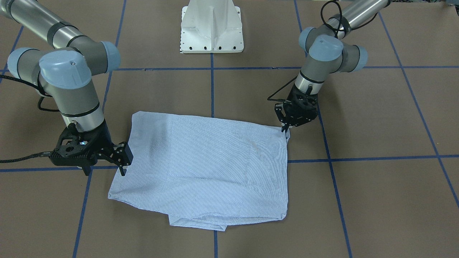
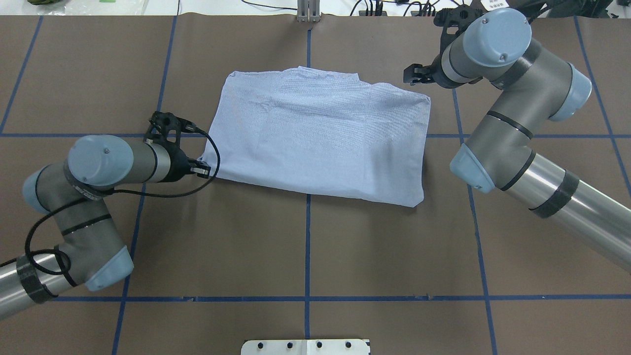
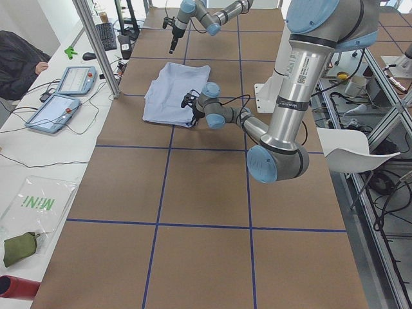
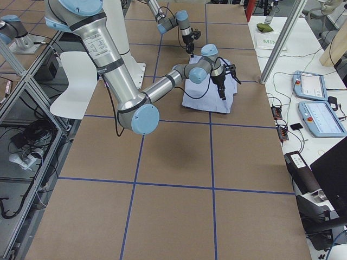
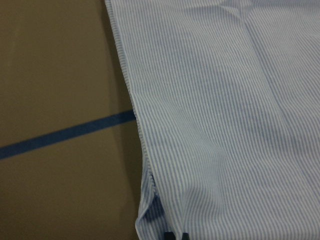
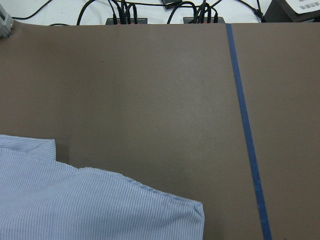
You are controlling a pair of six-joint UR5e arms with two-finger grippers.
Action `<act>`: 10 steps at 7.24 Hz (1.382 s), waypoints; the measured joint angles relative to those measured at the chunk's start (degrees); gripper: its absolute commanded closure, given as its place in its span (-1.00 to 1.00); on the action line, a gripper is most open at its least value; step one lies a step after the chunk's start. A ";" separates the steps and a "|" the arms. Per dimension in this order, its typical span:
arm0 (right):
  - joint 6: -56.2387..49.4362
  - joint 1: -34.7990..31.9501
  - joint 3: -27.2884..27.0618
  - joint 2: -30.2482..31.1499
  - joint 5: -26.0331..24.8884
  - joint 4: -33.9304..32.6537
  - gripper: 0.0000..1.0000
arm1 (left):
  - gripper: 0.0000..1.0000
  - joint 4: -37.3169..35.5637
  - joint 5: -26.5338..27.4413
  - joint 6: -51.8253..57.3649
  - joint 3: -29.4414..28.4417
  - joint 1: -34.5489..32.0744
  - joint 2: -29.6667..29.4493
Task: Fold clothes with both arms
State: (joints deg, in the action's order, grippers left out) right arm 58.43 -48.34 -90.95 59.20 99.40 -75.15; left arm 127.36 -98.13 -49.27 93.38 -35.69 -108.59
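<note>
The light blue striped shirt (image 1: 208,168) lies folded into a flat rectangle in the middle of the brown table (image 2: 315,246). My left gripper (image 1: 285,129) is low at the shirt's near left corner (image 2: 209,167). In the left wrist view its fingertips (image 5: 174,236) sit close together on the cloth (image 5: 225,125), shut on that corner. My right gripper (image 1: 122,168) hangs above the table just off the shirt's far right corner (image 2: 426,98). It looks open and empty. The right wrist view shows that corner (image 6: 190,210) and bare table.
The white pedestal base (image 1: 211,32) stands at the robot's edge of the table. Blue tape lines (image 2: 308,246) grid the surface. Cables (image 6: 150,10) run along the far edge. Tablets (image 3: 61,109) and a metal post (image 3: 96,45) stand on the operators' side.
</note>
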 measured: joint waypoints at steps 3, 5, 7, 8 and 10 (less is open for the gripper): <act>0.36 0.66 -1.26 0.00 -0.08 -0.02 -1.00 | 1.00 -0.11 0.02 7.28 -10.08 -8.58 -6.00; 0.72 1.03 -2.16 0.04 -0.07 -0.04 -1.00 | 1.00 1.17 3.30 10.52 -25.12 -12.66 -17.13; 2.02 1.98 -3.25 -0.10 -0.01 -0.08 -1.00 | 1.00 7.74 5.76 13.02 -43.40 -15.06 -28.10; 2.76 2.56 -3.52 -0.36 0.00 -0.09 -1.00 | 1.00 10.13 5.92 15.60 -48.35 -16.53 -30.51; 5.04 3.84 -3.66 -0.98 -0.02 -0.11 -1.00 | 0.94 11.57 5.02 20.88 -50.97 -19.10 -31.56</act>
State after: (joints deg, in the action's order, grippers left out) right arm 63.47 -44.51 -94.61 58.22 99.39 -75.25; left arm 138.93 -93.11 -28.39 42.41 -54.79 -140.14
